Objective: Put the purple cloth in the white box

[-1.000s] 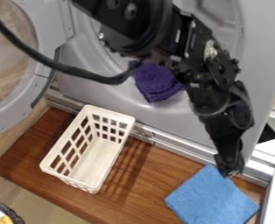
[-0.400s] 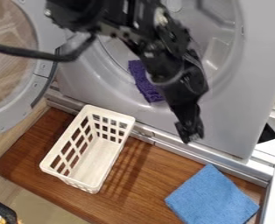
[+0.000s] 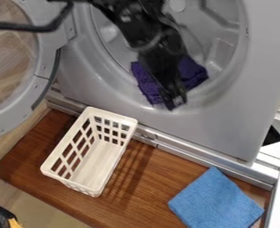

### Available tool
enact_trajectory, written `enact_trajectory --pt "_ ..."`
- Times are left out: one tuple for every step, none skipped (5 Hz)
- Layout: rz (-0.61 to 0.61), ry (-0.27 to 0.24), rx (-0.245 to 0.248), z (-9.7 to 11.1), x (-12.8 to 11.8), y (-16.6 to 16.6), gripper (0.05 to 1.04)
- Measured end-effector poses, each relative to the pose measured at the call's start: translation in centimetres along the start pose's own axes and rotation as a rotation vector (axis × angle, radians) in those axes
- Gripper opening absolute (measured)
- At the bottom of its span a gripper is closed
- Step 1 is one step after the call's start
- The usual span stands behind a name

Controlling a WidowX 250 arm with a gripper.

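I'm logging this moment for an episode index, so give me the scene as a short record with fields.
Setting: open front-loading machine behind a wooden surface
Machine door: swung open at the left
Purple cloth: in the machine's round opening, partly behind the arm
White box: upright on the wood, slatted sides
Blue cloth: flat on the wood, right of the box
Gripper: at the purple cloth's lower edge
Grasp: none yet, gripper open
Task status: purple cloth not yet in the box

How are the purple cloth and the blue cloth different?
The purple cloth is bunched up, while the blue cloth lies flat. The purple cloth sits in the washer's round opening, but the blue cloth is on the brown wooden board. Both are soft-looking cloths outside the white box.
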State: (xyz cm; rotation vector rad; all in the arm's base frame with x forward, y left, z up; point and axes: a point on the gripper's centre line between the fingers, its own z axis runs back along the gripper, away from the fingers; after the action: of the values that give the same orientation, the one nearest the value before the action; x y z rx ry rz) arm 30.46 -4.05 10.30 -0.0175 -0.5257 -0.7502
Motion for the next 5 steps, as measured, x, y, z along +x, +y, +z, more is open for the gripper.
enact_trajectory --pt "0.004 0.012 -0.005 -1.5 -0.1 1.8 0.998" --pt "0.003 0.024 -0.018 -3.4 0.1 2.8 0.998" --pt "0.003 0.057 -0.033 -5.5 -0.5 3.3 0.998" --pt "0.01 0.081 -0.035 -7.2 -1.4 3.4 0.946" --pt "0.025 0.104 0.001 -7.8 -1.7 3.7 0.659"
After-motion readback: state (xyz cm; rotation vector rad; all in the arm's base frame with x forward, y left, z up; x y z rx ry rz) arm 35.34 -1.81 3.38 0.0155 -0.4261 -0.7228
